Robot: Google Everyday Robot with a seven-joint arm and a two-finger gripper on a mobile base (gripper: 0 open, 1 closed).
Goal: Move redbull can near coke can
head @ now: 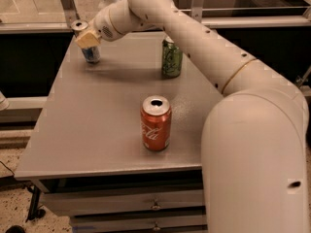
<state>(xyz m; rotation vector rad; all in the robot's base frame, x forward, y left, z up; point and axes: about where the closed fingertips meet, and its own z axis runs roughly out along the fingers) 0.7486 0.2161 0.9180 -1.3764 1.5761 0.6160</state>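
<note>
Grey table (pixel 97 110) carries coke can (pixel 156 124), green can (pixel 171 58), redbull can (pixel 91 55) at the tool (pixel 87 38).

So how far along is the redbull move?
Done: the approach; the tool is at the redbull can in the table's far left corner. In hand: the grasp; the can stands on the table, unlifted. Left: carry it to the coke can near the front edge.

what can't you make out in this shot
Camera view:
- redbull can: its middle is hidden by the gripper, at the far left corner of the table.
- Table's right side: hidden behind the arm.
- Drawers under the table: cut off by the bottom edge.
</note>
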